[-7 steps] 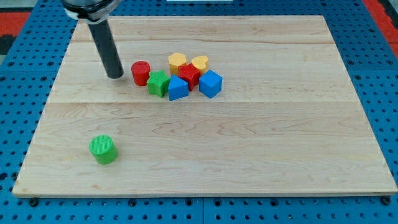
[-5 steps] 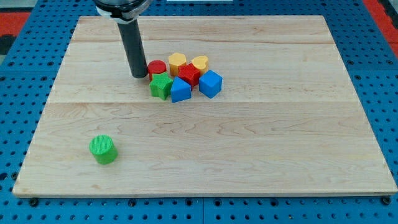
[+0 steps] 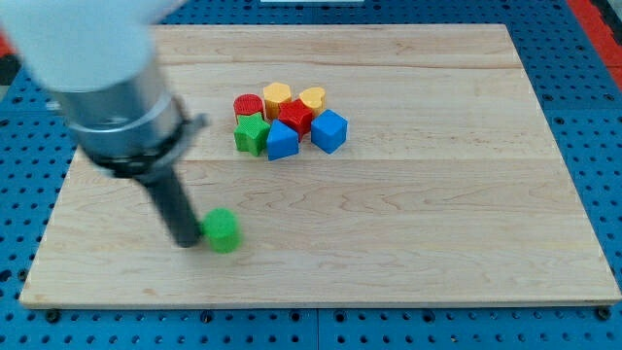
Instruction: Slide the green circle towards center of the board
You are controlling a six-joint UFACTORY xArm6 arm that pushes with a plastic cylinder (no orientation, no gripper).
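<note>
Wooden board [image 3: 408, 253] on blue pegboard, camera view: my tip [image 3: 185, 241], a bare rod with no fingers to open or close, sits touching the green circle [image 3: 224, 231] at its nine o'clock, low on the board's left. A cluster of red, yellow, blue and green blocks [image 3: 287, 119] lies at one o'clock. Pushing well likely means keeping square behind the circle, steering toward two o'clock, clear of the cluster.

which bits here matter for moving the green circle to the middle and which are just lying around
For the job:
- green circle
- my tip, touching its left side
- board

Just lying about, clustered above centre:
- red cylinder
- green star
- two yellow blocks
- red block
- two blue blocks
</note>
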